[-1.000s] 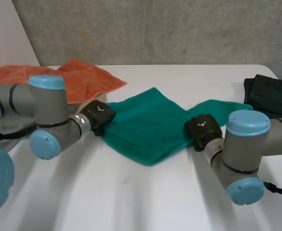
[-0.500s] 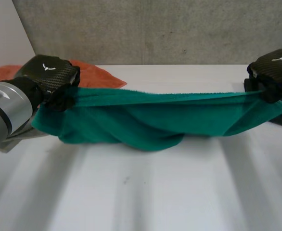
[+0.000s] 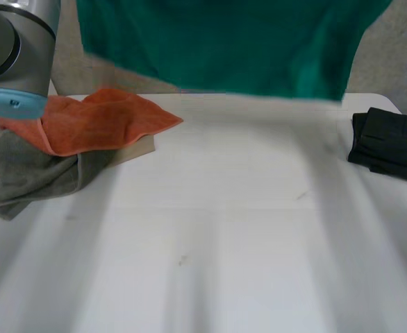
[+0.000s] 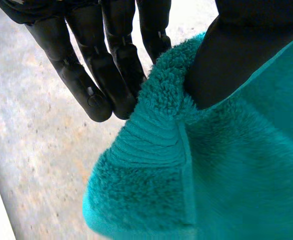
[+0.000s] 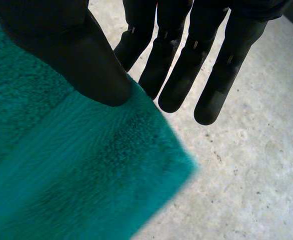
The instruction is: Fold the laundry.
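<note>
- Currently, the green towel (image 3: 224, 48) hangs spread in the air, well above the worktop (image 3: 217, 250); its lower edge is clear of the surface.
- The left robot hand (image 4: 111, 60) pinches one upper corner of the towel: the thumb presses the pile against the straight fingers.
- The right robot hand (image 5: 181, 65) pinches the other upper corner in the same manner, with the thumb on the cloth and the fingers on its far side.
- Status: no fold is visible in the green towel. It appears open and flat, so this item is judged to be at the start of its fold.
- A dark garment (image 3: 389, 146) lies folded near the right edge of the worktop; it is judged complete.
- An orange towel (image 3: 99, 121) lies loosely over a grey cloth (image 3: 30, 180) at the left side; both are crumpled and judged unfolded.
- Remaining work, as judged: lay the green towel flat, fold it, then process the orange towel and the grey cloth.
</note>
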{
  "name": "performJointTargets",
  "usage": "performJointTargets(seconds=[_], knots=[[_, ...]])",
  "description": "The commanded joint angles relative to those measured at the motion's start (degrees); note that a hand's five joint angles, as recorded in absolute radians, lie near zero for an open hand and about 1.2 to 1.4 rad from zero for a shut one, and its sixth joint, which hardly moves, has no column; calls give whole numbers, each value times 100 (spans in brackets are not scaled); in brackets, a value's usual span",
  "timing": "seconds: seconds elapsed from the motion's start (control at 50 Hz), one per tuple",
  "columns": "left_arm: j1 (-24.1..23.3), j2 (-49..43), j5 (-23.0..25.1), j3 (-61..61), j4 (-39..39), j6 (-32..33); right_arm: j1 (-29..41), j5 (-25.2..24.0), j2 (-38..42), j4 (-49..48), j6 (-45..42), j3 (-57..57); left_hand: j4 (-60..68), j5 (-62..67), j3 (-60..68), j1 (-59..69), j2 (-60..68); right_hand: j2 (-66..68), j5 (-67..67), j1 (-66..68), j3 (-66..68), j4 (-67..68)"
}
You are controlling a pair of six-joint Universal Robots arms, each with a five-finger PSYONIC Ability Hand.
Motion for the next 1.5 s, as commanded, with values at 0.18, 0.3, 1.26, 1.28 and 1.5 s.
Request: performJointTargets(seconds=[0.18, 0.3, 1.26, 1.28, 1.5], knots=[[-80, 280, 485, -4302, 380, 402, -282, -1122, -344, 514, 87, 3894, 834, 947, 892, 1191, 837, 1273, 1096, 1470, 1194, 1129], [-27, -564, 450, -4745, 795, 1202, -361, -1176, 333, 496, -361, 4381, -1332, -1219, -1274, -975, -1329, 1273, 1096, 1470, 1194, 1129], [1441, -521, 1847, -5168, 56, 1580, -467, -956, 194, 830, -599, 4618, -1229, -1115, -1170, -871, -1225, 1273, 1096, 1470, 1194, 1129], [1432, -539, 1848, -5150, 91, 1598, -458, -956, 194, 830, -599, 4627, -570, -457, -512, -213, -567, 1273, 1096, 1470, 1194, 1129], [1309, -127, 1716, -5193, 171, 1599, -572, -956, -8, 1198, -599, 4618, 1150, 1264, 1208, 1508, 1153, 1273, 1096, 1470, 1194, 1129]])
